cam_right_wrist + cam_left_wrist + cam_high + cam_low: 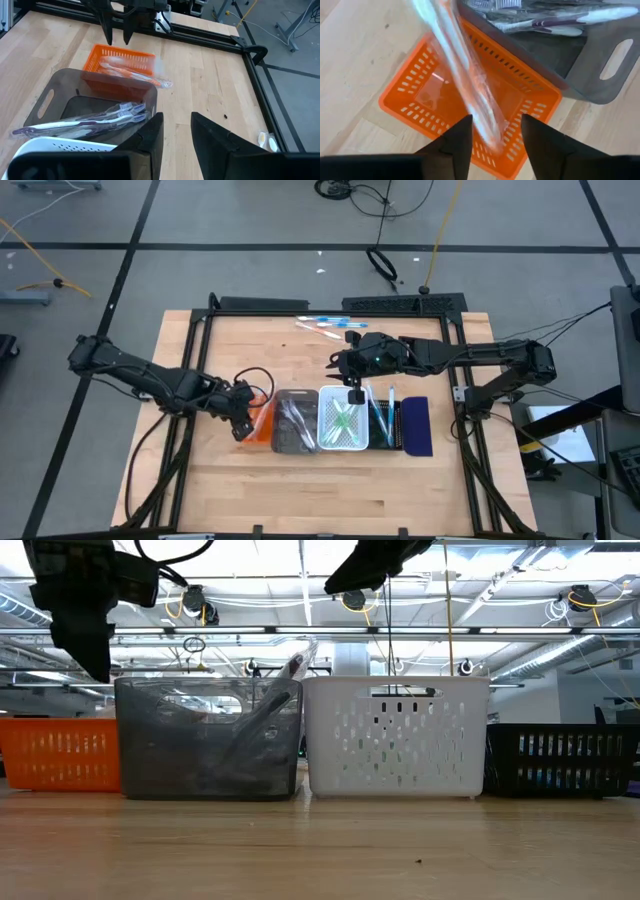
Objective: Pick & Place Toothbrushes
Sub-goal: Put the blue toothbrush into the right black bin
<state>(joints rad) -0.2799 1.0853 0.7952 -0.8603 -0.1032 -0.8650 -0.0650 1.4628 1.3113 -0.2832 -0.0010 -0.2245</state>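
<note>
My left gripper (492, 135) hangs open just above the orange tray (420, 100), at the left end of the row of trays (258, 422). A pale toothbrush with an orange tint (465, 85) lies slanted in that tray. One end of it sticks out over the tray's rim (161, 82). It shows between my left fingers, but they stand clear of it in the right wrist view (117, 34). My right gripper (177, 137) is open and empty, above the far rim of the white tray (343, 425). Loose toothbrushes (325, 327) lie on the table near its far edge.
The trays stand side by side: orange, grey (295, 422) with purple-white toothbrushes (100, 119), white with green ones (342, 418), then blue ones (380, 418) beside the navy tray (416, 426). A black frame (330, 304) borders the table. Bare wood lies near the table's near edge (320, 490).
</note>
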